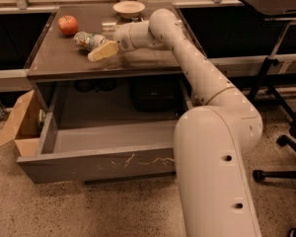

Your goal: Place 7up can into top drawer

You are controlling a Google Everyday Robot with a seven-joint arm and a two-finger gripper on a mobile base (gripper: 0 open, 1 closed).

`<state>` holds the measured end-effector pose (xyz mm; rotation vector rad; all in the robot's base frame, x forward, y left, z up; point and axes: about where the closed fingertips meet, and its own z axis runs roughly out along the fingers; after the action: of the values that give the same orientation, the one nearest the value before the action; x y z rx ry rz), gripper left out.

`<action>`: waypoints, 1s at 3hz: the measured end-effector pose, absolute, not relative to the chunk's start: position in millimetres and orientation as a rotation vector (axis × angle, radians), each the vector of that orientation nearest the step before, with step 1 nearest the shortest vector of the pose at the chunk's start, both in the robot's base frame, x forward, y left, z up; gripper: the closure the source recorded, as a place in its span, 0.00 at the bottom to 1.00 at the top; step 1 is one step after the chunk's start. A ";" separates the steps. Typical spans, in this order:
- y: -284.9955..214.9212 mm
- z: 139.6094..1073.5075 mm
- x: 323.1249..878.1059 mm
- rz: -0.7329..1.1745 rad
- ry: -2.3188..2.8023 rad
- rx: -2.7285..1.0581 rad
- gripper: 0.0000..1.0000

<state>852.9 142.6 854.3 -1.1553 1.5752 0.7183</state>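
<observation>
The 7up can (pixel 87 39) lies on its side on the dark tabletop (pixel 64 63), just right of a red apple (pixel 68 25). My gripper (pixel 104 38) reaches in from the right at table height, and its open fingers straddle the can's right end. One cream finger (pixel 102 51) lies in front of the can, the other behind it. The can rests on the table. The top drawer (pixel 103 164) is pulled out below the tabletop, and its inside shows grey with dark things at the back. Its front panel carries white scratches.
A small pale bowl (pixel 129 7) stands at the back of the tabletop. A brown cardboard box (pixel 18 125) sits on the floor left of the drawer. My white arm and base (pixel 217 172) stand at the drawer's right end. A black desk and chair base (pixel 281 83) are at right.
</observation>
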 end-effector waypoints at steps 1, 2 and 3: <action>149.8 849.9 858.8 0.742 1.561 -1.162 0.00; 157.6 845.3 862.3 0.768 1.552 -1.168 0.00; 166.3 841.8 864.0 0.792 1.541 -1.171 0.16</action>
<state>864.0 166.3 841.8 -1.1710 1.5410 0.7916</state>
